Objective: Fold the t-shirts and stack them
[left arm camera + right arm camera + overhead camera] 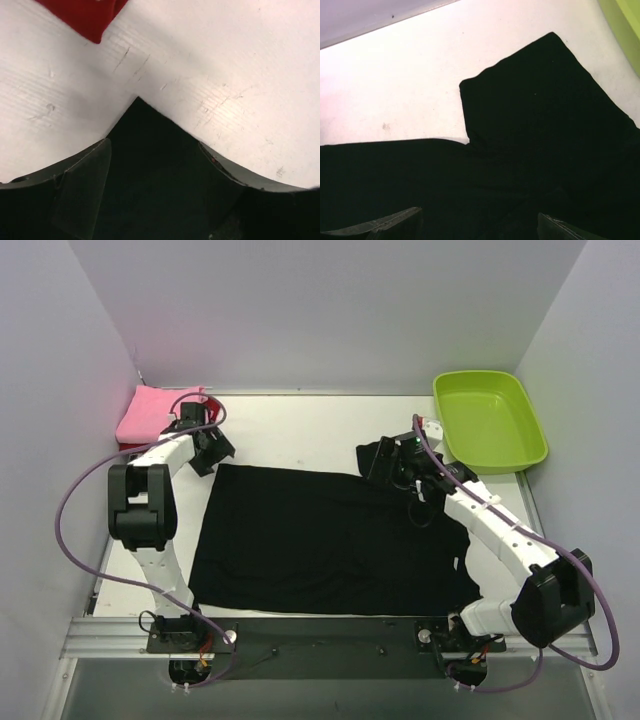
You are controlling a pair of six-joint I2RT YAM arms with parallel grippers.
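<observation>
A large black t-shirt (330, 540) lies spread flat across the middle of the table, one sleeve (545, 110) sticking out at its far right. My left gripper (207, 452) is open over the shirt's far left corner (142, 130), which lies between the two fingers (82, 185). My right gripper (392, 465) is open low over the cloth near the sleeve, with only its fingertips (385, 227) showing. A folded pink t-shirt (155, 412) rests at the back left on a dark red one (85, 15).
A lime-green tub (490, 420) stands at the back right, its edge (625, 25) close to the sleeve. White walls enclose the table on the left, back and right. Bare white tabletop (300, 430) lies between the pink shirt and the tub.
</observation>
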